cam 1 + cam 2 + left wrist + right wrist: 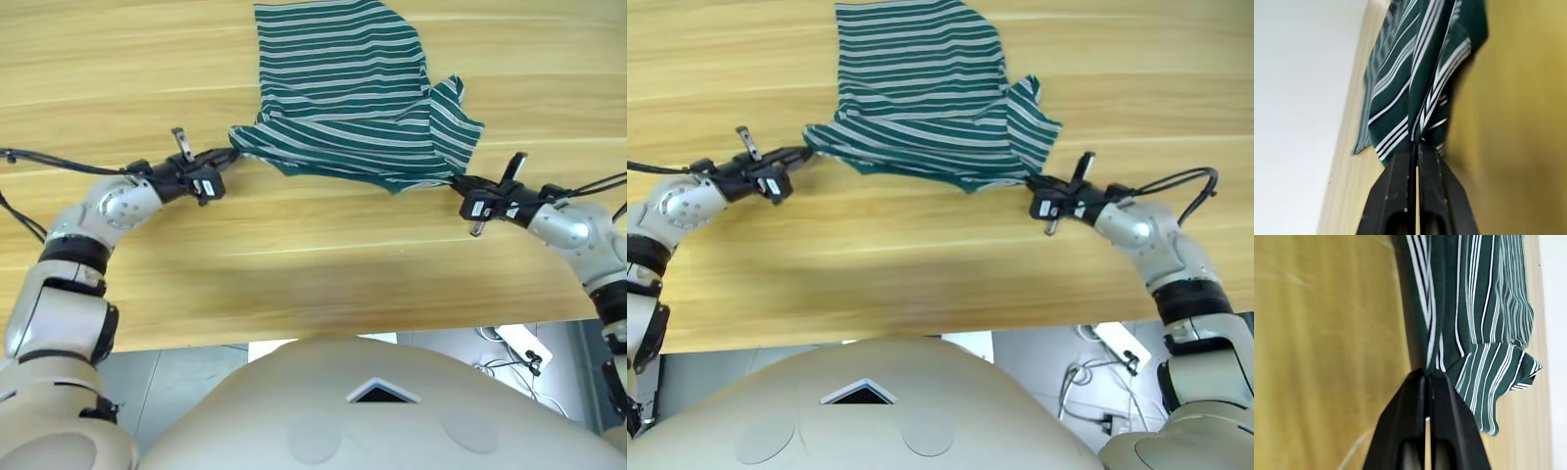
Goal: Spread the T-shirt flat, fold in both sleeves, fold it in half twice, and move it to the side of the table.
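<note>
The green striped T-shirt (343,88) lies bunched on the far half of the table (294,264). The left gripper (231,155) has its jaws clamped on the shirt's near left corner. The right gripper (458,181) has its jaws clamped on the near right corner. The near edge appears slightly raised.

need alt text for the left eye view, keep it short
A green-and-white striped T-shirt lies rumpled on a wooden table, gripped along its near edge by both claws. The left claw pinches the left end of that edge and the right claw the right end.
</note>
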